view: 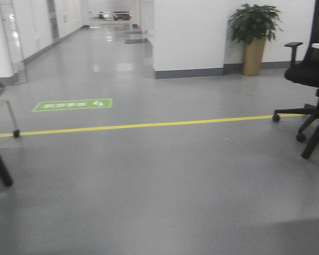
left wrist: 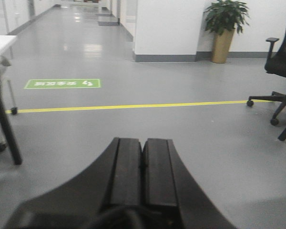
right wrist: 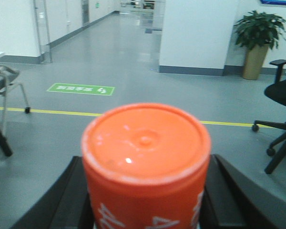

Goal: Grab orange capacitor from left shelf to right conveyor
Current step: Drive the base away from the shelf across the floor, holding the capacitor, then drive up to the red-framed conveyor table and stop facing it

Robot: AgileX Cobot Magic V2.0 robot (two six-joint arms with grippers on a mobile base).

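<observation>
The small orange capacitor (right wrist: 145, 162), a cylinder with white lettering down its side, sits between the black fingers (right wrist: 66, 200) of the right gripper (right wrist: 148, 205), which is clamped against its sides. Its round top fills the right wrist view. The left gripper (left wrist: 143, 157) has its two black pads (left wrist: 126, 167) pressed together, holding nothing. Beyond lies a grey polished floor (view: 159, 202) crossed by a yellow tape line (view: 149, 125), with a green rectangular floor sign (view: 73, 104), a black office chair (view: 311, 74) and a potted plant (view: 253, 24) by a white wall (view: 191, 32).

A thin yellow tape line (view: 149, 125) crosses the glossy grey floor (view: 165, 196), with a green rectangular floor sign (view: 73, 104) just beyond it. A black wheeled office chair (view: 311, 79) stands at right, near a leafy potted plant in a tall tan pot (view: 253, 37).
</observation>
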